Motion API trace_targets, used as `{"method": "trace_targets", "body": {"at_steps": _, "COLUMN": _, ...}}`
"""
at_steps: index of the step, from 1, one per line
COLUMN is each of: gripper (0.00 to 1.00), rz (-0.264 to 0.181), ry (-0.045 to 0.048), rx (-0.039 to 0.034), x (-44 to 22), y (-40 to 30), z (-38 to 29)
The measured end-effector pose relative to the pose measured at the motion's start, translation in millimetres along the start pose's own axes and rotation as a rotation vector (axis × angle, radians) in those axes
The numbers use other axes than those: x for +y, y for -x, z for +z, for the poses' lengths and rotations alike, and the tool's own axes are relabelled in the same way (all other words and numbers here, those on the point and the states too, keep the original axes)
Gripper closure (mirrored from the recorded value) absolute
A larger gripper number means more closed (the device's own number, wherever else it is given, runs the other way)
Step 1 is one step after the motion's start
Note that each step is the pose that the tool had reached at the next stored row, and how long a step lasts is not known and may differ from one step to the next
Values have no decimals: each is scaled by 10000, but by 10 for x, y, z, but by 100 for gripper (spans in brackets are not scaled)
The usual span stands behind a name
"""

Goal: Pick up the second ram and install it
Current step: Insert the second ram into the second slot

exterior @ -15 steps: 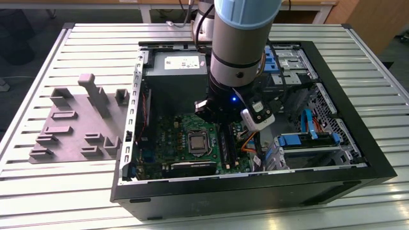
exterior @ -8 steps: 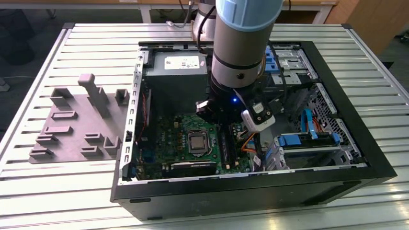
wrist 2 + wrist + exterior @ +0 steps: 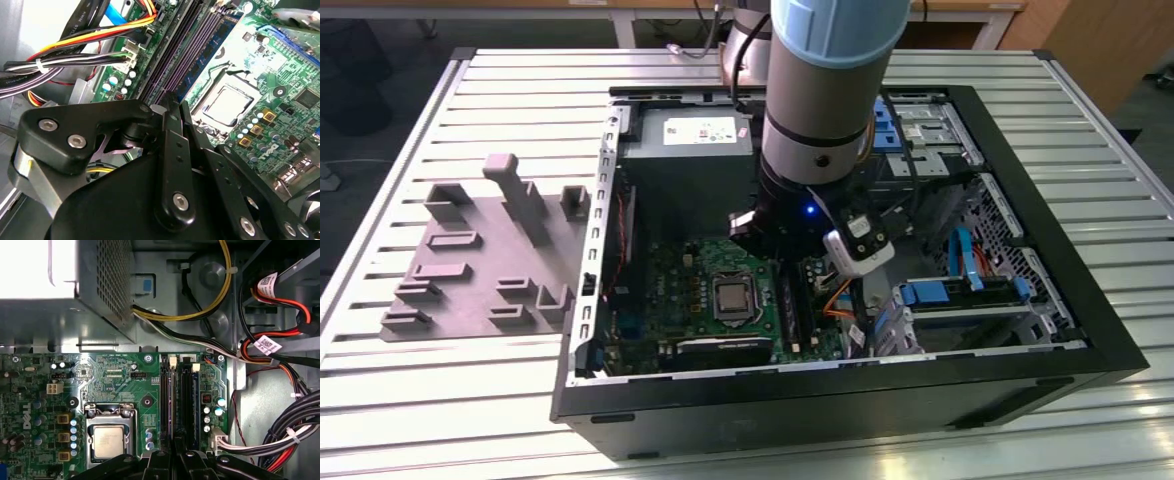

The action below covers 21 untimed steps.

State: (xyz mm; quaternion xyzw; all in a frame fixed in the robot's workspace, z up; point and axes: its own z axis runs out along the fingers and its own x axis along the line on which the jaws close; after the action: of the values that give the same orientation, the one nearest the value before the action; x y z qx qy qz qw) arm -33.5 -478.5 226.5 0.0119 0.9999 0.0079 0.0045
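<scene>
Tool [image 3: 172, 107], low in the second wrist view, looks clenched edge-on over the slots [image 3: 176, 400]; whether it pinches the ram we cannot tell, so we'd press squarely.

We see a green motherboard [image 3: 720, 290], a black computer case [image 3: 854, 400], a grey and silver robot arm [image 3: 827, 80], blue drive-bay clips [image 3: 941, 292], red, yellow and orange cables [image 3: 100, 37], a black gripper [image 3: 172, 107], a ribbed silvery table [image 3: 454, 400].

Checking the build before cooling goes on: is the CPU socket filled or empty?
Filled: a silver-lidded processor sits inside the socket's metal frame on the motherboard; no cooler covers it.
</scene>
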Motion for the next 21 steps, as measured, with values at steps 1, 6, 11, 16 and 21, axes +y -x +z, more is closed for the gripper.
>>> {"method": "trace_targets", "body": {"at_steps": 1, "gripper": 86, "rz": -40, "ry": -2, "rx": 1, "x": 0, "y": 1, "z": 4}}
{"method": "trace_targets", "body": {"at_steps": 6, "gripper": 86, "rz": -87, "ry": -1, "rx": 2, "x": 0, "y": 17, "z": 43}}
{"method": "trace_targets", "body": {"at_steps": 11, "gripper": 86, "rz": -88, "ry": 6, "rx": 2, "x": -1, "y": 21, "z": 74}}
{"method": "trace_targets", "body": {"at_steps": 16, "gripper": 86, "rz": -99, "ry": 11, "rx": 2, "x": -1, "y": 23, "z": 88}}
{"method": "trace_targets", "body": {"at_steps": 21, "gripper": 86, "rz": -163, "ry": 5, "rx": 6, "x": -2, "y": 23, "z": 102}}
